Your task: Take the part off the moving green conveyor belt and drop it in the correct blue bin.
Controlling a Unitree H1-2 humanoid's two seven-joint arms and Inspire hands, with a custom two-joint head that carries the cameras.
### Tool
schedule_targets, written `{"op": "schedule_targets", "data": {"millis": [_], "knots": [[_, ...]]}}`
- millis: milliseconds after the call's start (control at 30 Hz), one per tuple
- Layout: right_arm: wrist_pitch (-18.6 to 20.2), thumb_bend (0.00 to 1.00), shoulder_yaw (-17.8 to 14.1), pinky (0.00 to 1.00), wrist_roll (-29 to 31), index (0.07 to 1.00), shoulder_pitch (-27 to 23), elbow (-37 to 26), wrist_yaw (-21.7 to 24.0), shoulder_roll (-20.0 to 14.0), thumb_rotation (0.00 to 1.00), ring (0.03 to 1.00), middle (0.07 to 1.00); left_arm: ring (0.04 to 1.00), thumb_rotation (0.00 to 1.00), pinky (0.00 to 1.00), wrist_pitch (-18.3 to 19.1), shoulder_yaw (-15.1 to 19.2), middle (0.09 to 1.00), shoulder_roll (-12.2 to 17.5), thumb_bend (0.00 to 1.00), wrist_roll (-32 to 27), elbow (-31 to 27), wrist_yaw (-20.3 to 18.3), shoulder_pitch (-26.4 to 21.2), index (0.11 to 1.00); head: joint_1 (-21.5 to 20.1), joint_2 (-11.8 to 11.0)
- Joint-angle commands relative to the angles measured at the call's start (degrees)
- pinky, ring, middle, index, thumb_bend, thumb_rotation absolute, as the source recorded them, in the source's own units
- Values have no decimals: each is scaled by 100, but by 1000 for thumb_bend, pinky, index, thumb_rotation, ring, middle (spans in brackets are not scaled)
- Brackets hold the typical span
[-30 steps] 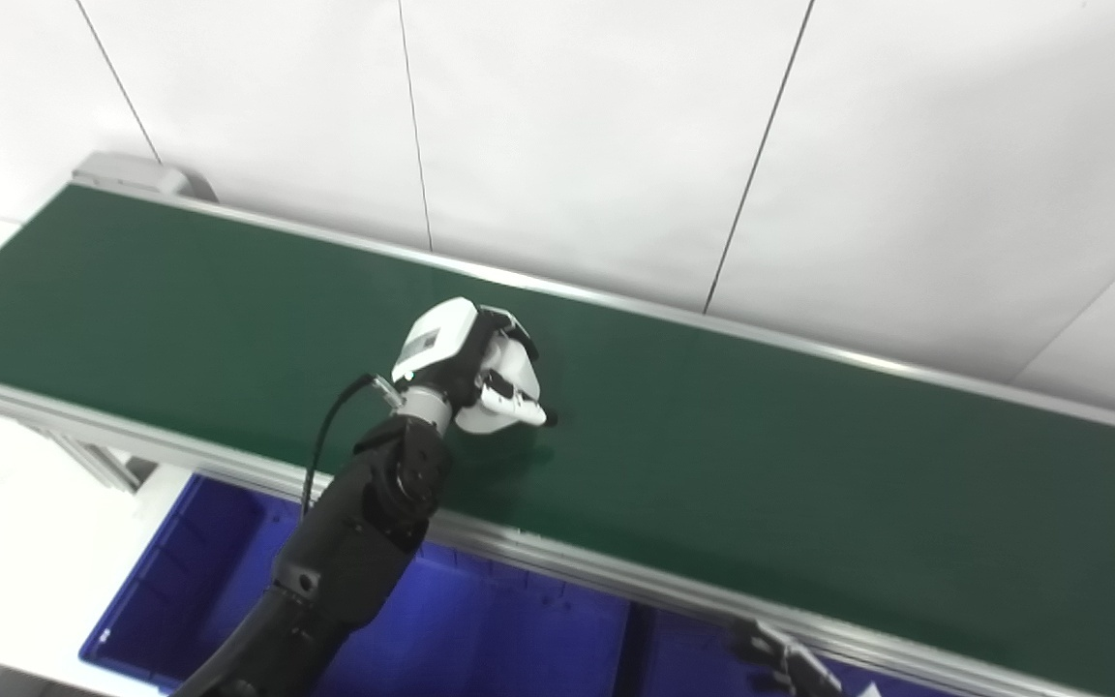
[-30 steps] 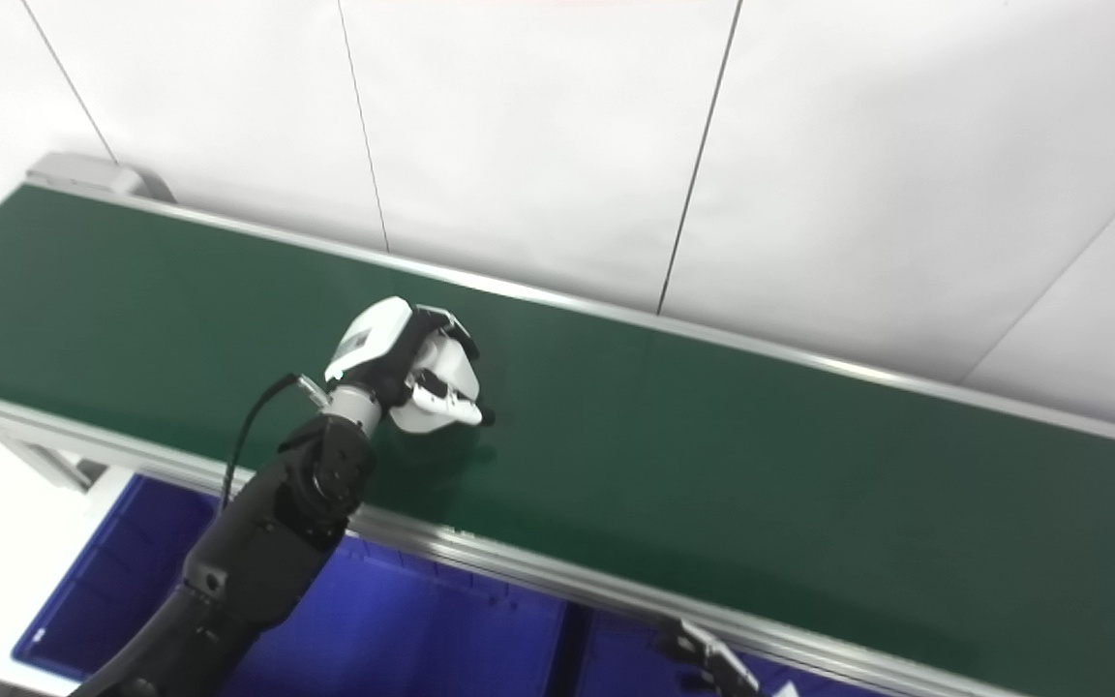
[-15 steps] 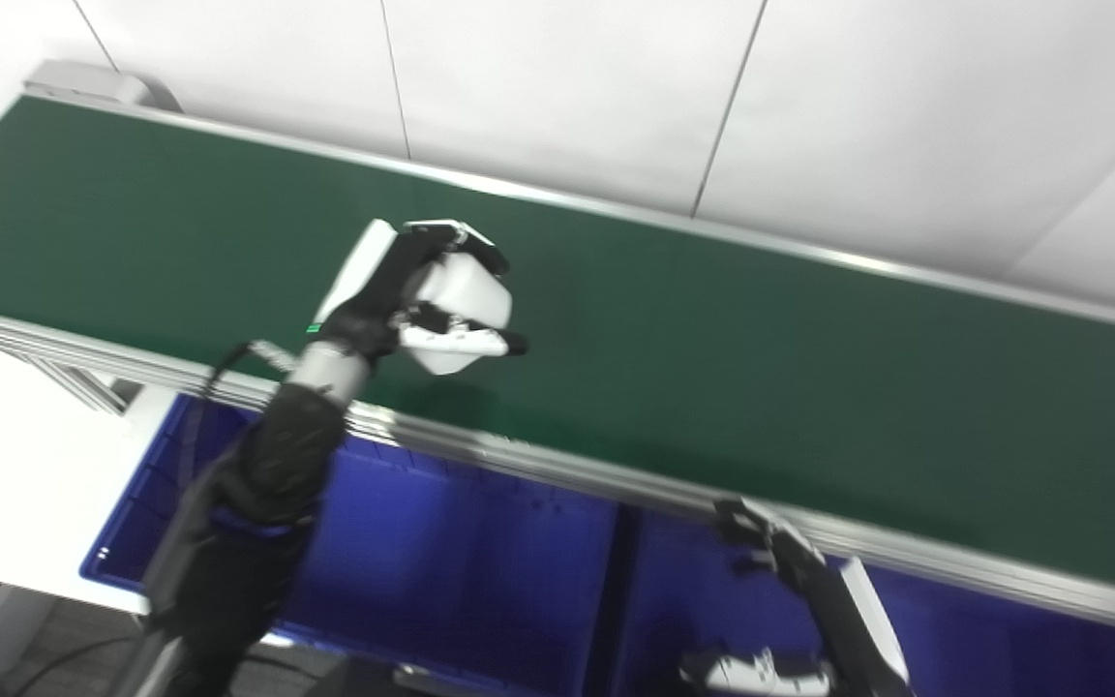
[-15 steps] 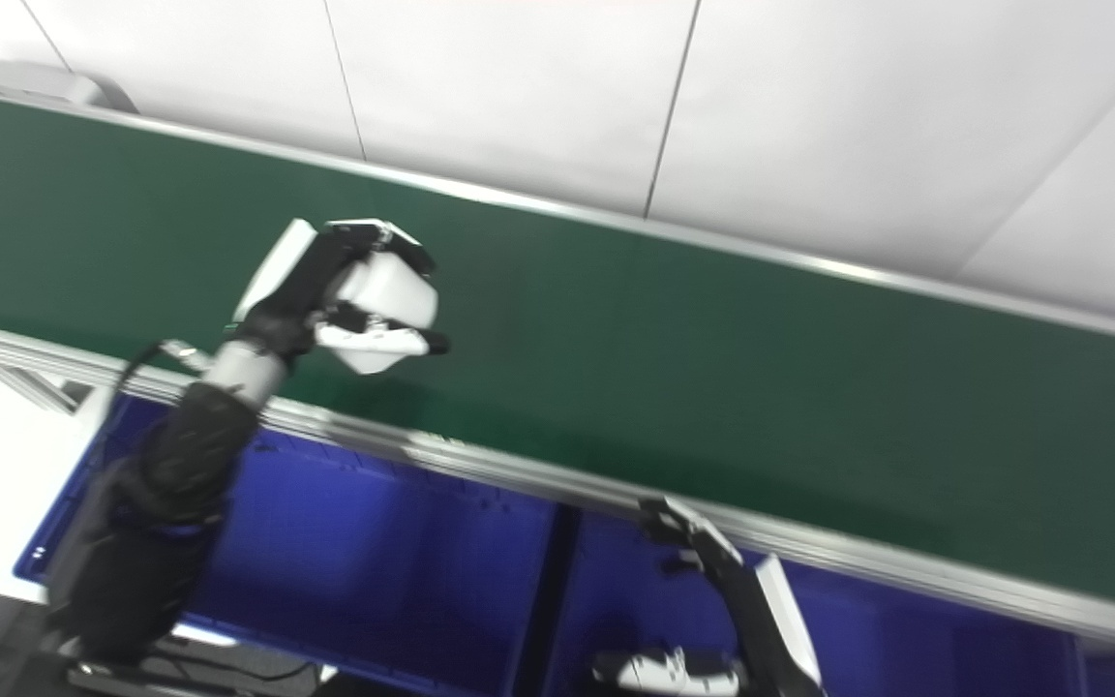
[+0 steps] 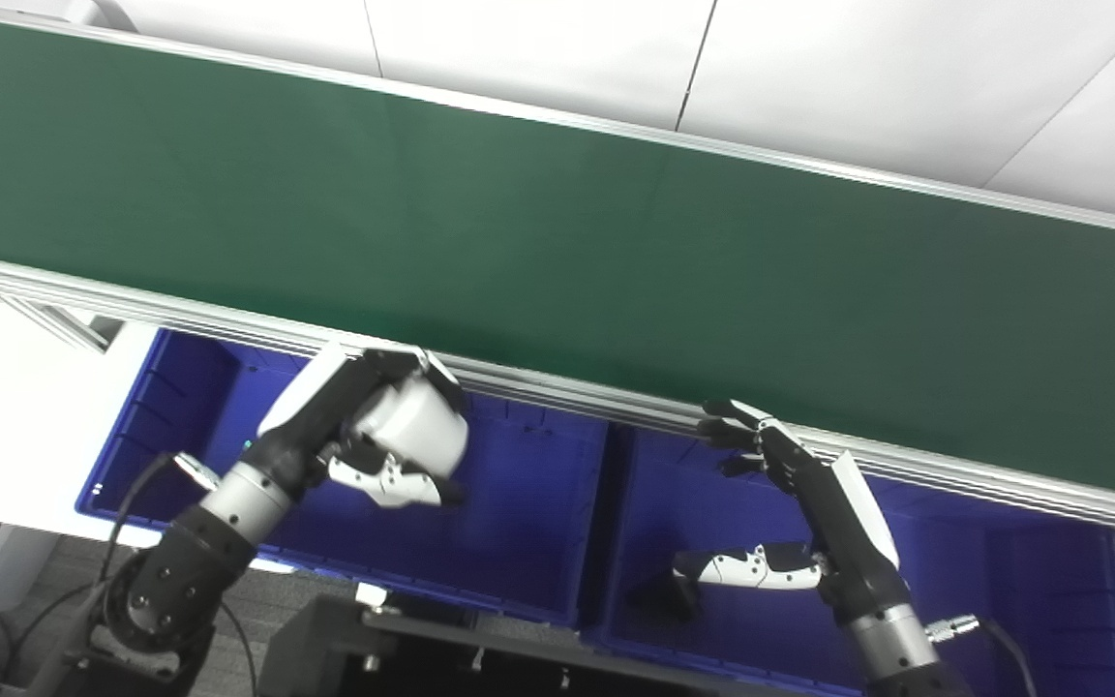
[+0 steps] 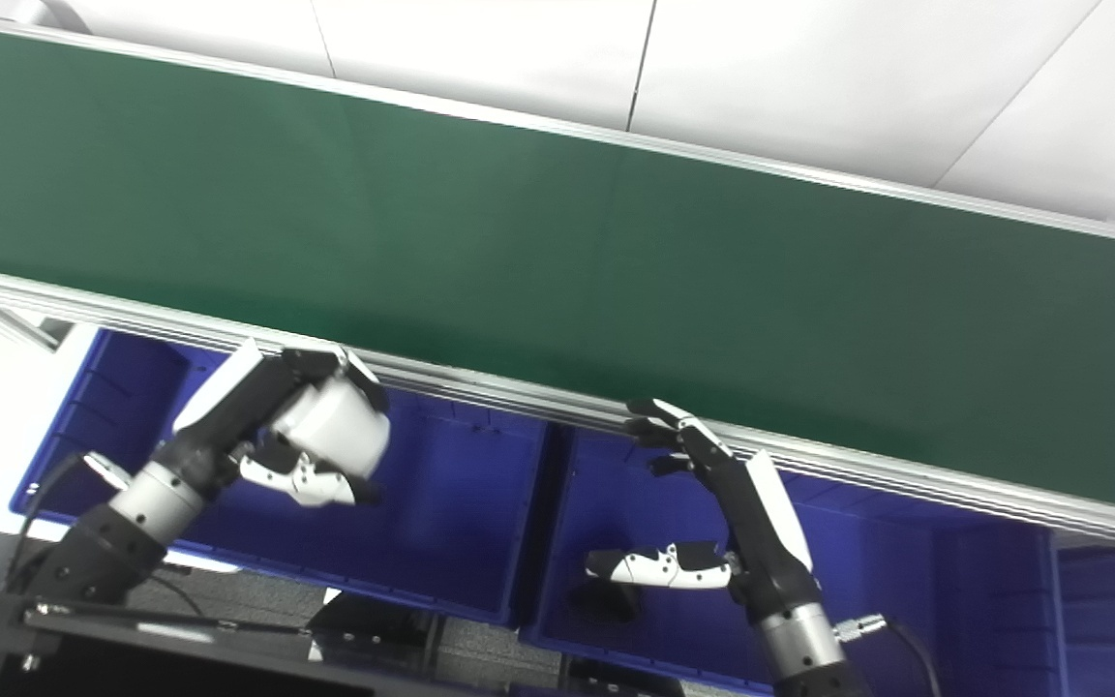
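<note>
My left hand (image 5: pixel 364 436) is shut on a white rounded part (image 5: pixel 414 430). Dark fingers curl over its top and the thumb sits under it. The hand hangs over the left blue bin (image 5: pixel 519 542), just in front of the conveyor's front rail. It shows the same way in the right eye view (image 6: pixel 286 436). My right hand (image 5: pixel 799 513) is open and empty over the middle blue bin (image 5: pixel 983 581), with fingers pointing at the rail and the thumb out to the left. The green belt (image 5: pixel 557 242) carries no part in view.
The silver front rail (image 5: pixel 567 387) runs between the belt and the bins. A divider wall (image 5: pixel 606 523) separates the left and middle bins. A dark patch (image 5: pixel 654 595) lies on the middle bin's floor under my right thumb. A black base (image 5: pixel 345 649) sits below.
My left hand, still shut, has come back off the belt, over the front rail, and now hangs above the left bin. The camera has tilted down, so the bins and right hand show more.
</note>
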Motion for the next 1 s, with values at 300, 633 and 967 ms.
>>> {"op": "schedule_targets", "data": {"millis": [300,633,967], "knots": [[-2,864,-66,685,135,817,-7,-255,37,-24,216,765,767,476,0,373,-296,-321,540,213,473,1463,872,23,-475,471,83,44],[-8,861,-61,633,132,817,-28,-253,55,-15,218,759,765,978,793,988,1460,-1100,944,430,734,3496,450,-1118,-1009,906,116,6],[16,862,-49,652,-18,819,141,-339,17,-12,245,768,770,1000,713,1000,507,-745,1000,244,880,1390,281,-773,-569,957,-545,-99]]}}
